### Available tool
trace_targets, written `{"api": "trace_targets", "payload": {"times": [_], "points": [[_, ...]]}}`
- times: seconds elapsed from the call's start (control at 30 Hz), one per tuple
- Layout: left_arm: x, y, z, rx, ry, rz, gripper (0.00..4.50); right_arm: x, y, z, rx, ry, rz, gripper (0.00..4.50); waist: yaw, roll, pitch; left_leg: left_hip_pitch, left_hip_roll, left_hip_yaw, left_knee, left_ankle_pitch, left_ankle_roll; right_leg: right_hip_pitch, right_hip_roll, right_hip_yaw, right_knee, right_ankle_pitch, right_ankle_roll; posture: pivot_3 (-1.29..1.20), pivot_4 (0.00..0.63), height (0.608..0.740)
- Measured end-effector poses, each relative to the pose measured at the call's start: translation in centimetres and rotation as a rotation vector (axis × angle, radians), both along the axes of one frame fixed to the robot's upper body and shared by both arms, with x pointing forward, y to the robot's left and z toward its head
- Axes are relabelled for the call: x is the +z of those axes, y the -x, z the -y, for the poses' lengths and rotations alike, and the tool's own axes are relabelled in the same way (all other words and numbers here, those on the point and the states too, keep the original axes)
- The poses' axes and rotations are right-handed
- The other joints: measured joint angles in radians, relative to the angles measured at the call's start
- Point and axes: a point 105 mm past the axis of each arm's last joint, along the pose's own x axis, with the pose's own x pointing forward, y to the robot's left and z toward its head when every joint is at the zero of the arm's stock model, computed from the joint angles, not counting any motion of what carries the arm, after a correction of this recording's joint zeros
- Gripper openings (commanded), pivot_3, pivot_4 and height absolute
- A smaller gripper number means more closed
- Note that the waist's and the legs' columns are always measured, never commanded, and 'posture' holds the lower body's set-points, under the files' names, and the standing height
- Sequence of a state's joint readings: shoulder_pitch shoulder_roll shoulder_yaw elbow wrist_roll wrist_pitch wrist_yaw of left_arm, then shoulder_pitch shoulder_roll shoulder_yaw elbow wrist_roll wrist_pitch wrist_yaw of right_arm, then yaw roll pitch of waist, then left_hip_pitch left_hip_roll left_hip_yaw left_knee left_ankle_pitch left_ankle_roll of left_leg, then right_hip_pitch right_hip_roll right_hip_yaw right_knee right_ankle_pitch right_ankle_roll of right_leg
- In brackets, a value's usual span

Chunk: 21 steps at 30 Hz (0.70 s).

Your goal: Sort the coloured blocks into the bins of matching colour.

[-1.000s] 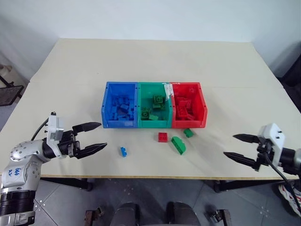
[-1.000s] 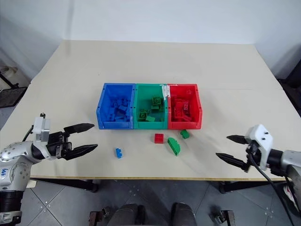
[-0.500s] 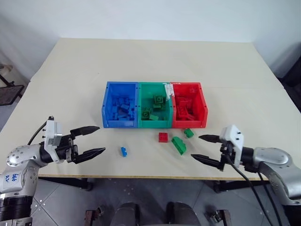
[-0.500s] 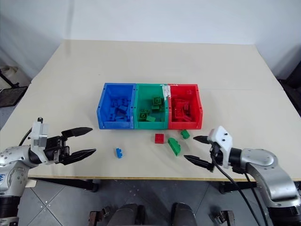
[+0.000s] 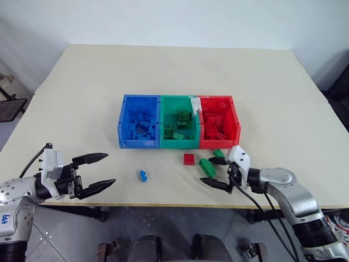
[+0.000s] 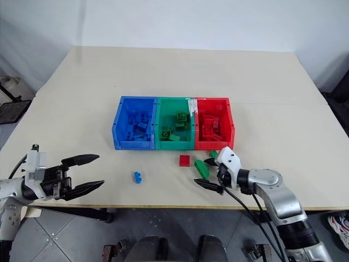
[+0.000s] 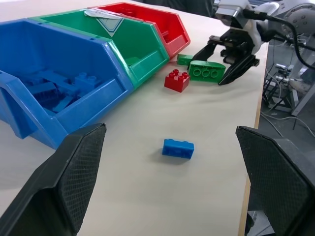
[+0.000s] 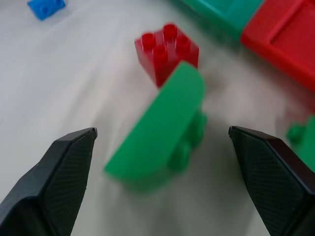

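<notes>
Three joined bins stand mid-table: blue (image 5: 139, 129), green (image 5: 179, 128) and red (image 5: 218, 128), each holding several blocks of its own colour. In front of them lie loose blocks: a blue one (image 5: 143, 176), a red one (image 5: 189, 159), a long curved green one (image 5: 206, 167) and a small green one (image 5: 218, 153). My right gripper (image 5: 208, 171) is open, with one finger on each side of the curved green block (image 8: 162, 128) and a gap on both sides. My left gripper (image 5: 109, 168) is open and holds nothing, left of the blue block (image 7: 178, 148).
The loose blocks lie between the bins and the table's front edge (image 5: 180, 205). A white patch (image 5: 193, 103) sits on the rim between the green and red bins. Bare tabletop lies behind the bins and to both sides.
My right arm has swung in from the right along the front edge, and its open fingers now straddle the curved green block. The left gripper has drawn back slightly.
</notes>
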<state>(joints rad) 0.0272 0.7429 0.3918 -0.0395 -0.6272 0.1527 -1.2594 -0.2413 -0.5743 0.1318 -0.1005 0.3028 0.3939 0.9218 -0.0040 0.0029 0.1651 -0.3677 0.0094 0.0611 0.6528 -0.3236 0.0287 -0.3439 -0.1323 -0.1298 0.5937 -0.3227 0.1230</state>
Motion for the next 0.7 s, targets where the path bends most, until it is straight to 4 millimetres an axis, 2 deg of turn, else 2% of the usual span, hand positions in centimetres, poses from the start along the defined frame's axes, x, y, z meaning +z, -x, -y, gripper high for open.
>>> {"api": "trace_targets", "payload": {"times": [0.1,0.2,0.3,0.43,0.6,0.7], "points": [[0.2,-0.1,0.1,0.000,-0.002,0.008,4.50,0.1,-0.2,0.2,-0.007,0.000,-0.002,2.91,0.001,0.000,0.000,0.000,0.000,0.000,0.000,0.000,0.000,0.000,0.000,0.000,0.000,0.000,0.000,0.00,0.150,0.740],[0.3,-0.2,0.2,0.002,-0.001,0.015,4.50,0.3,0.7,0.6,0.005,-0.010,-0.028,1.87,0.004,0.000,0.000,-0.001,0.000,-0.001,0.000,0.000,0.000,0.000,0.000,0.000,0.000,0.000,0.000,0.00,0.150,0.740],[0.5,-0.4,0.3,-0.002,0.000,0.023,4.50,2.0,1.5,1.6,0.025,-0.007,-0.012,0.92,0.003,0.001,0.000,-0.001,-0.001,0.000,0.000,0.000,0.000,0.000,0.000,0.000,-0.001,0.000,0.000,0.00,0.150,0.740],[0.5,-0.6,0.3,-0.003,0.005,0.021,4.50,5.7,1.6,1.5,0.059,-0.035,0.055,0.91,-0.002,0.000,0.000,0.000,0.002,0.000,0.000,-0.001,-0.001,0.000,0.000,0.000,-0.001,0.000,0.000,0.00,0.150,0.740],[0.6,-0.8,0.6,-0.002,0.017,0.034,4.50,9.9,-0.6,-0.4,0.093,-0.088,0.176,0.91,-0.005,0.000,0.000,0.000,0.002,0.002,0.000,-0.001,-0.001,-0.002,0.000,0.000,0.000,0.000,0.000,0.00,0.150,0.740],[0.5,-0.9,0.6,0.004,0.026,0.036,4.50,11.2,-2.3,-1.9,0.110,-0.122,0.214,0.91,-0.004,0.000,0.000,-0.001,0.002,0.001,0.000,-0.001,-0.001,-0.002,0.000,0.000,0.001,0.000,0.000,0.00,0.150,0.740]]}}
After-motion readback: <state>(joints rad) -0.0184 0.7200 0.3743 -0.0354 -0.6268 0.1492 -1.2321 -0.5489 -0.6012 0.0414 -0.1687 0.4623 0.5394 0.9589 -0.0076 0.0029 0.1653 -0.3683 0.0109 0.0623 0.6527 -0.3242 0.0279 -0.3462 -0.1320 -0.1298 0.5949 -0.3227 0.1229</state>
